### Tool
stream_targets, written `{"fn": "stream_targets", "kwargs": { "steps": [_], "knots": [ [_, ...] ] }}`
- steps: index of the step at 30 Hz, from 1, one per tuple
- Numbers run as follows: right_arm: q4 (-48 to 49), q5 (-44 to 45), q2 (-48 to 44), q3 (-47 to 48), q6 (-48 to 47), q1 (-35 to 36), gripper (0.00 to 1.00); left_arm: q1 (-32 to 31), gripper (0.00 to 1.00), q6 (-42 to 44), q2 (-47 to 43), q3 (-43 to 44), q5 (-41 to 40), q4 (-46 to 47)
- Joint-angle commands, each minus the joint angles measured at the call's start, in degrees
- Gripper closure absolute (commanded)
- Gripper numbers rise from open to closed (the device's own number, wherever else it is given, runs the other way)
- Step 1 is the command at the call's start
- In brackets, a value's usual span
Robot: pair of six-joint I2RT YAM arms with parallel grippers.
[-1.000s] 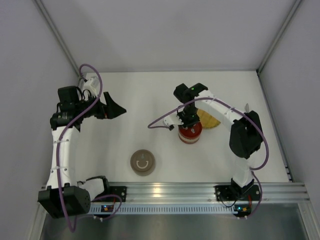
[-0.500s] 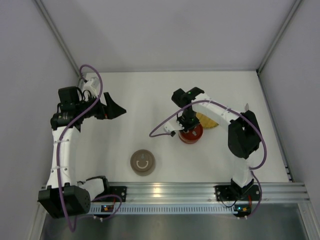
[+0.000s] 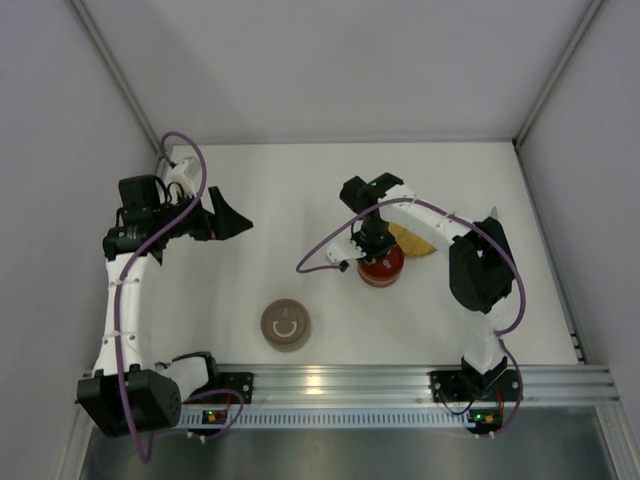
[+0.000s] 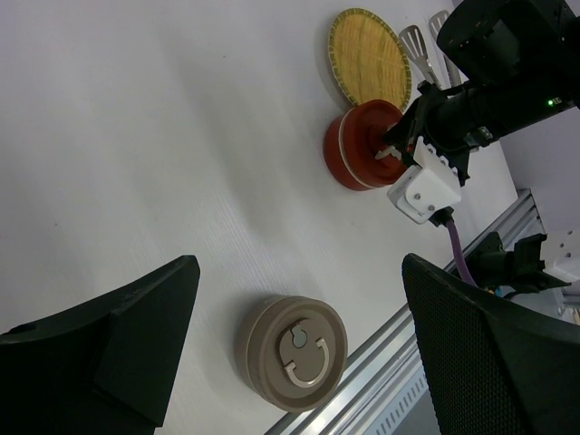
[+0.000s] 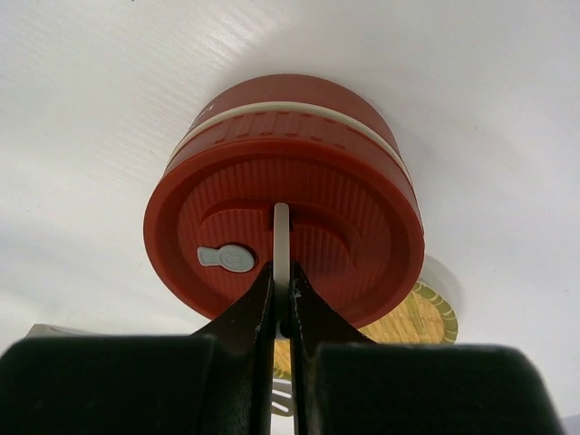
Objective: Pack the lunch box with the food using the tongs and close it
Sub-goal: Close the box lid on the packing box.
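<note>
The right gripper [image 5: 282, 279] is pinched shut on the thin pale handle [image 5: 282, 227] that stands up from the middle of the red lid [image 5: 299, 204], its black fingers pressed on either side of it. The left gripper [image 3: 238, 216] hangs above the left side of the white table [image 3: 300, 190], well apart from everything, its jaws spread wide with nothing between them. Nearest the arm bases lies a round tan tin [image 3: 286, 325] with its lid on. Farther back, right of centre, is the lunch box [image 4: 349, 154], a round red container with a cream band under its lid. Just behind it lies the yellow woven plate [image 4: 367, 54]; whether the two touch I cannot tell. Beyond the plate, the slotted grey tips of the tongs [image 4: 415, 41] show.
</note>
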Motion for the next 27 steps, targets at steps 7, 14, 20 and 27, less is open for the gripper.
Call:
{"fn": "stream_targets", "kwargs": {
  "steps": [7,14,20,27],
  "knots": [
    [-2.49,-1.02,1.99,4.79,-1.83,1.22,1.0,0.54,0.02,0.4,-1.32,-0.67,0.38,2.91],
    [0.84,-1.46,0.94,1.73,-0.96,1.22,1.0,0.54,0.02,0.66,-1.41,-0.76,0.12,2.82],
    [4.54,-2.34,-1.18,-1.8,-0.34,1.22,1.0,0.46,0.02,0.75,-1.41,-0.67,0.38,2.74],
    [4.37,-4.01,-1.62,-1.97,0.97,1.05,1.0,0.54,0.02,0.49,-1.32,-0.67,0.47,2.91]
  ]
}}
